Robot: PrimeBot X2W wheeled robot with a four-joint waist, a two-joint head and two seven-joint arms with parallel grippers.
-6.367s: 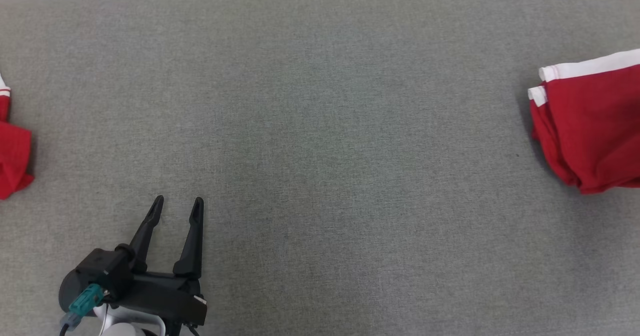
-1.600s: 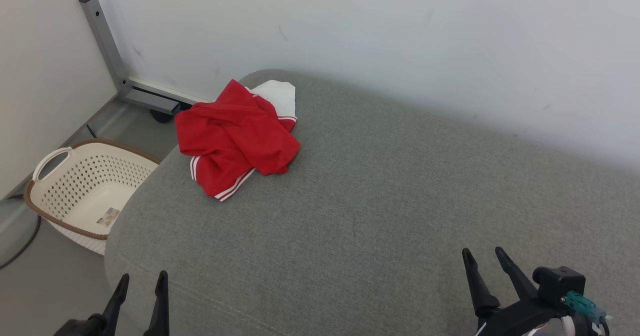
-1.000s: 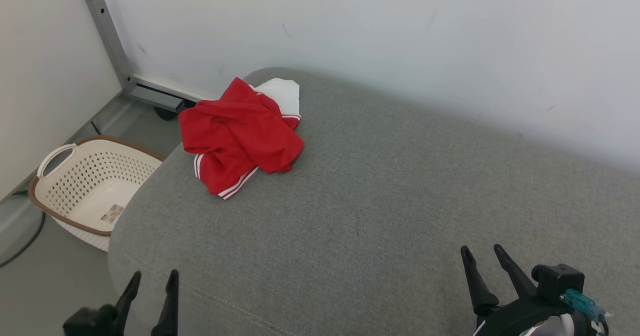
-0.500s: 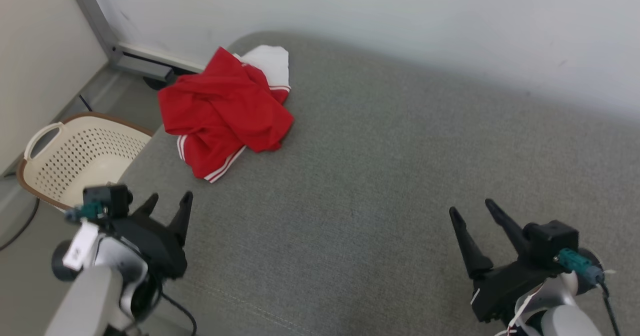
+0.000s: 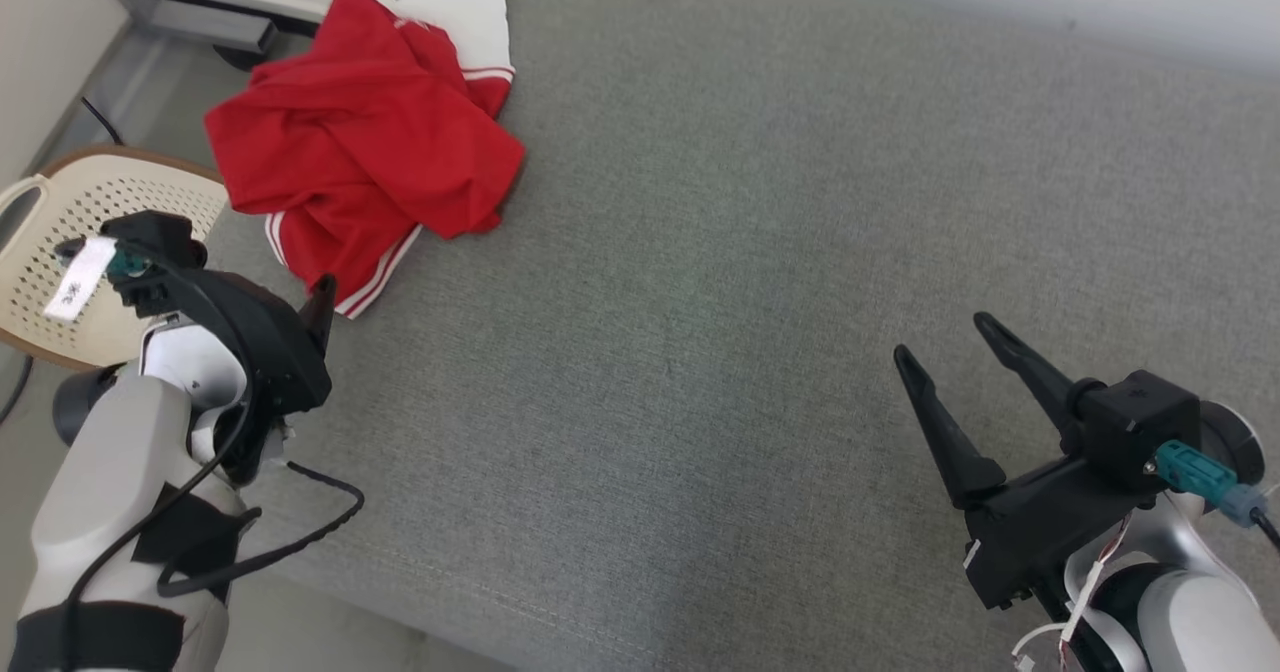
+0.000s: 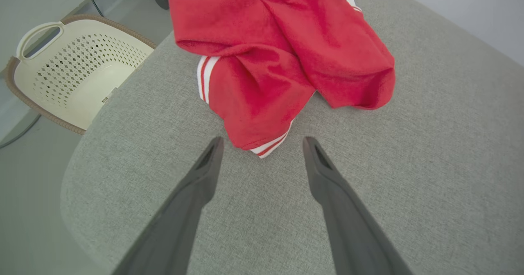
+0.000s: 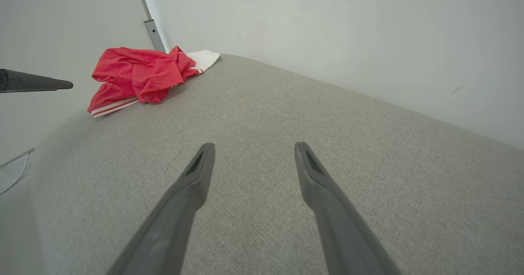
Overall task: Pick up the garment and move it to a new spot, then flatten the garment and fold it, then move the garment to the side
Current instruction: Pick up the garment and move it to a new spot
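— What spreads across the middle of the head view?
— A broad grey woven-fabric cushion (image 5: 760,252), its corner rounded at the lower left.
— And past that corner?
— A cream perforated plastic basket (image 5: 50,222) with a brown rim and a loop handle sits on the floor at the left edge.
— Further back?
— In the upper left of the right wrist view, a grey metal post (image 7: 149,23) stands against the white wall (image 7: 327,29).

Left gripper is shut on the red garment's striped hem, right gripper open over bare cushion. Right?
Not quite. The left gripper is open, not shut on anything. In the left wrist view its fingers stand apart, and the striped hem of the red garment shows between the tips, unclamped. The right gripper is open over the bare grey cushion, as you said.
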